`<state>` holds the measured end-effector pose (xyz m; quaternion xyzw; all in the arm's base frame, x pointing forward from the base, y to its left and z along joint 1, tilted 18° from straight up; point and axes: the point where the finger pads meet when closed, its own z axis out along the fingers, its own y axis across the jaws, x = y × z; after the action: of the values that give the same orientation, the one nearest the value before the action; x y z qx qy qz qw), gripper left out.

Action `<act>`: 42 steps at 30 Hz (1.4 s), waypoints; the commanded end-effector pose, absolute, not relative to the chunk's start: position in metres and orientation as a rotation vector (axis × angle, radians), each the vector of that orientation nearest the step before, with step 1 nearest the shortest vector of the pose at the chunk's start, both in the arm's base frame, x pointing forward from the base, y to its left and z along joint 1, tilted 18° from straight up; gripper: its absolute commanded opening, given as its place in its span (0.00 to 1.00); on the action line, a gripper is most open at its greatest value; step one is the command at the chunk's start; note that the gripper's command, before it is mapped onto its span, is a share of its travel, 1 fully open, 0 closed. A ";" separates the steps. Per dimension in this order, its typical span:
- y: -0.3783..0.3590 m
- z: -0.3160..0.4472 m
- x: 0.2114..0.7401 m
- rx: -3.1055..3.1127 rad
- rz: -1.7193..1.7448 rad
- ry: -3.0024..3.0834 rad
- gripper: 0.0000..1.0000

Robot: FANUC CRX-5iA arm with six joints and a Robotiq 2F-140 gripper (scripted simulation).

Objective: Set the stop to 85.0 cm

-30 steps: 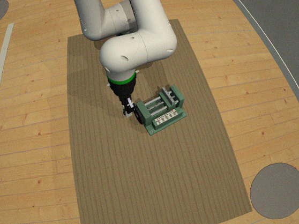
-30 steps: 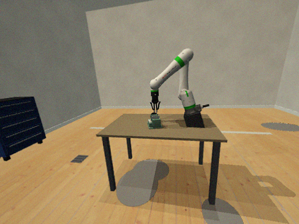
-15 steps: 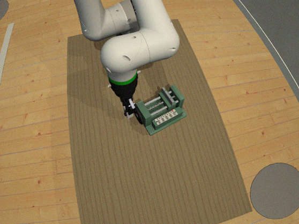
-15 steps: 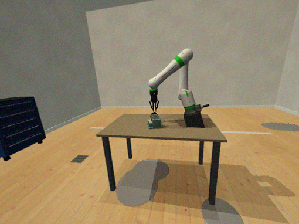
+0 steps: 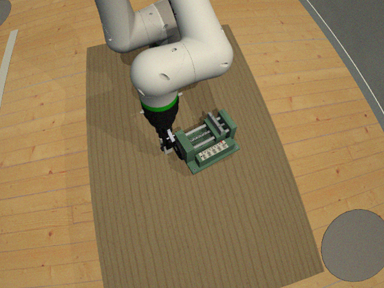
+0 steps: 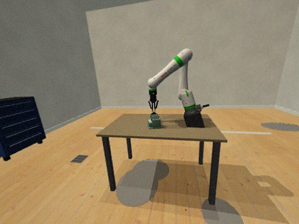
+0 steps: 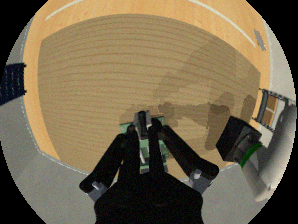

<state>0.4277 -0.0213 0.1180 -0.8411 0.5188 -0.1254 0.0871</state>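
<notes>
The green stop fixture (image 5: 186, 145) (image 6: 156, 123) lies on the table, with its black handwheel (image 5: 178, 150) on the end nearest my gripper. The sliding stop (image 5: 215, 124), a green block with a grey plate, sits on the rods near the far end block. A red pointer (image 5: 221, 141) stands toward the far end of the pale scale (image 5: 213, 151); its numbers are too blurred to read. My gripper (image 5: 168, 143) (image 6: 153, 111) (image 7: 143, 116) points down at the outer side of the handwheel, its fingers nearly together, shut on the wheel's handle, which they mostly hide.
The brown table top (image 5: 186, 227) (image 6: 126, 132) bears the fixture and the arm's black base (image 6: 193, 120). The arm (image 5: 180, 66) reaches over the table from the back. A blue drawer cabinet (image 6: 16, 124) stands on the floor well away from the table.
</notes>
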 end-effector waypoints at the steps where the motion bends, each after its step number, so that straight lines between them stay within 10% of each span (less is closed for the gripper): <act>1: -0.020 0.119 0.429 -2.505 -0.374 1.545 0.04; 42: -0.017 0.121 0.436 -2.505 -0.374 1.545 0.04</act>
<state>0.4358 -0.0170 0.1210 -0.8411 0.5188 -0.1255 0.0872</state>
